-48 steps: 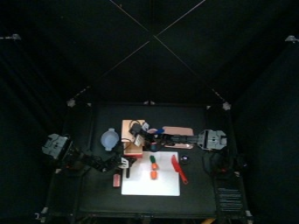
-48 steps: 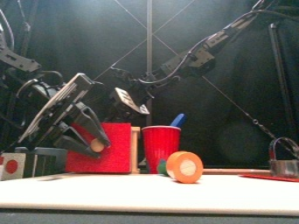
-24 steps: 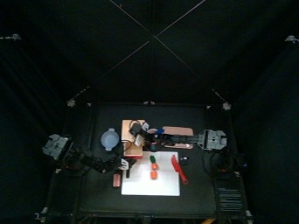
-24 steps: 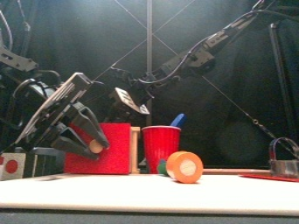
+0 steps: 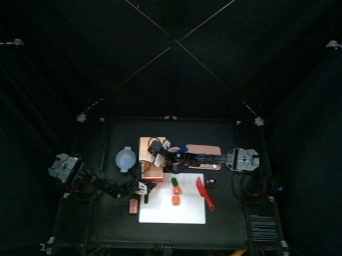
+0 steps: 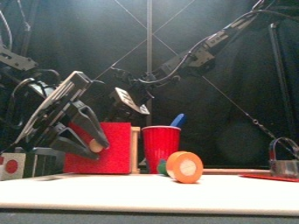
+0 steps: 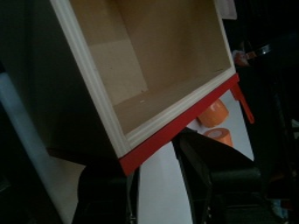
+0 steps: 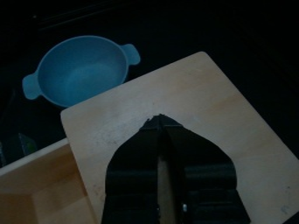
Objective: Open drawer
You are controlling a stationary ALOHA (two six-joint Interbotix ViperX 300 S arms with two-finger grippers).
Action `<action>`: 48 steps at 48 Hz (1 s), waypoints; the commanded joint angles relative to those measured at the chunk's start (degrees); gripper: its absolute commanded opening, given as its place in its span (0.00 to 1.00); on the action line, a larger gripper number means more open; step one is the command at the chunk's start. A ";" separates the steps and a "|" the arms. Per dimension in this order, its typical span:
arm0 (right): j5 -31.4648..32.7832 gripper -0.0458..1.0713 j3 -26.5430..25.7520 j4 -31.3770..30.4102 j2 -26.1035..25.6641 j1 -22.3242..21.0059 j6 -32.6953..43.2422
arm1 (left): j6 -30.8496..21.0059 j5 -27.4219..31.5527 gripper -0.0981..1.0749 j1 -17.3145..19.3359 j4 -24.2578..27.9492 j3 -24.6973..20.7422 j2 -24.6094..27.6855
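Pale plywood shows inside the drawer [image 7: 152,66], already slid out with its red front [image 6: 100,149] just left of the red cup [image 6: 163,147]. The left gripper [image 6: 82,131], jaws wide and empty, should back off straight. The right gripper [image 8: 158,188], closed, presses the casing. An orange toy carrot piece sits just in front of the cup.

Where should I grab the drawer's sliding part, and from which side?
Probably the red front panel of the drawer: it stands as a thin lip at the open tray's end, so come from above, one jaw inside, one outside.
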 commanded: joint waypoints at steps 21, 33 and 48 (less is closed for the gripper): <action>0.00 0.13 0.44 0.35 0.53 0.18 0.09 | 0.53 -0.09 0.78 -0.79 2.02 0.79 -3.69; 0.00 0.13 0.53 0.53 0.44 0.26 0.09 | 0.44 -0.09 0.78 -1.23 1.93 5.71 -9.40; 0.00 0.13 0.53 0.44 0.35 0.44 0.09 | 1.67 -0.97 0.78 -0.79 1.85 10.90 -15.03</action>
